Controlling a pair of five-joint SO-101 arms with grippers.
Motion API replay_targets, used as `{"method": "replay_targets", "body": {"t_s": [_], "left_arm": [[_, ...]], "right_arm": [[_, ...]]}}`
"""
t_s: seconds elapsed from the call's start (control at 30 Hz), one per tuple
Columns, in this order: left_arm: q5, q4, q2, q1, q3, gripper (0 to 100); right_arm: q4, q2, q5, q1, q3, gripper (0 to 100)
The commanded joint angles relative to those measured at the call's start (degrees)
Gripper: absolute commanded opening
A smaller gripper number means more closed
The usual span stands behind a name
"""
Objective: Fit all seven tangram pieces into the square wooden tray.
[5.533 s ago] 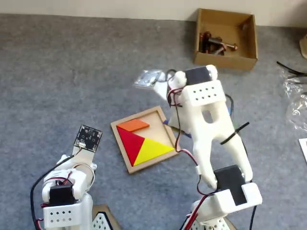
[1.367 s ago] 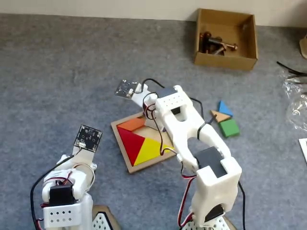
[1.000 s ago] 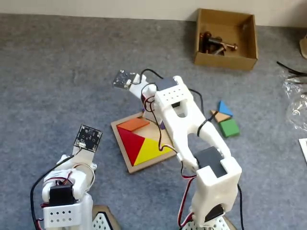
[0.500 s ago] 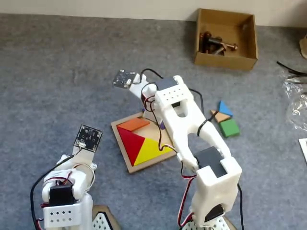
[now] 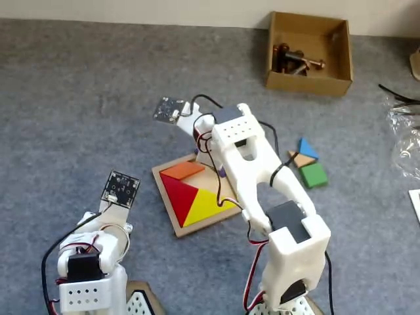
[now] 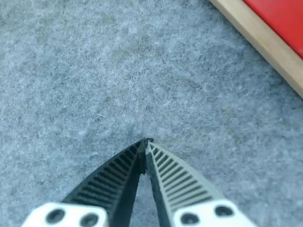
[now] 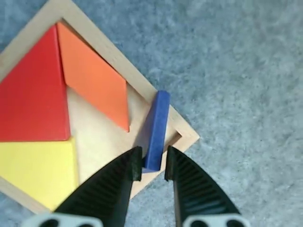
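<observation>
Left gripper (image 6: pixel 146 142): clenched on nothing, tips met, held over bare carpet just beside the tray's edge

Right gripper (image 7: pixel 153 156): part open around the near end of the dark blue piece (image 7: pixel 157 127), which is stood on its thin edge

Dark blue piece: placed at the tray's far corner, close along the rim; its lower edge appears to sit partly on the rim rather than in the recess, though this is not clearly shown

Tray (image 7: pixel 188 137): three pieces are seated flat; red piece (image 7: pixel 33 94), orange piece (image 7: pixel 92 78), yellow piece (image 7: pixel 38 168); bare wood is left beside the orange piece

Loose pieces: green square (image 5: pixel 314 175), tan triangle (image 5: pixel 300 159) and light blue triangle (image 5: pixel 306 147) are clustered on the carpet, well apart from the tray

Cardboard box (image 5: pixel 305 85): farthest back

Risk: if the piece is left on edge, it is likely to be tipped outward onto the carpet; if pressed down while caught on the rim, it could be wedged against the orange piece, or the tray shoved
</observation>
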Motion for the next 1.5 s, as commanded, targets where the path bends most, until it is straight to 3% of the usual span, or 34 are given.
{"method": "replay_targets", "body": {"t_s": [0.0, 0.33, 0.5, 1.47], "left_arm": [[0.62, 0.44, -0.57, -0.22, 1.19, 1], [0.62, 0.44, -0.57, -0.22, 1.19, 1], [0.62, 0.44, -0.57, -0.22, 1.19, 1], [0.62, 0.44, -0.57, -0.22, 1.19, 1]], "right_arm": [[0.40, -0.57, 2.11, 1.54, -3.65, 4.3], [0.92, -0.66, 6.42, 0.92, -3.47, 1.8], [5.58, -0.66, 12.13, -1.10, -3.12, 1.8], [0.40, 4.35, 6.86, -1.01, -5.14, 9.5]]}}
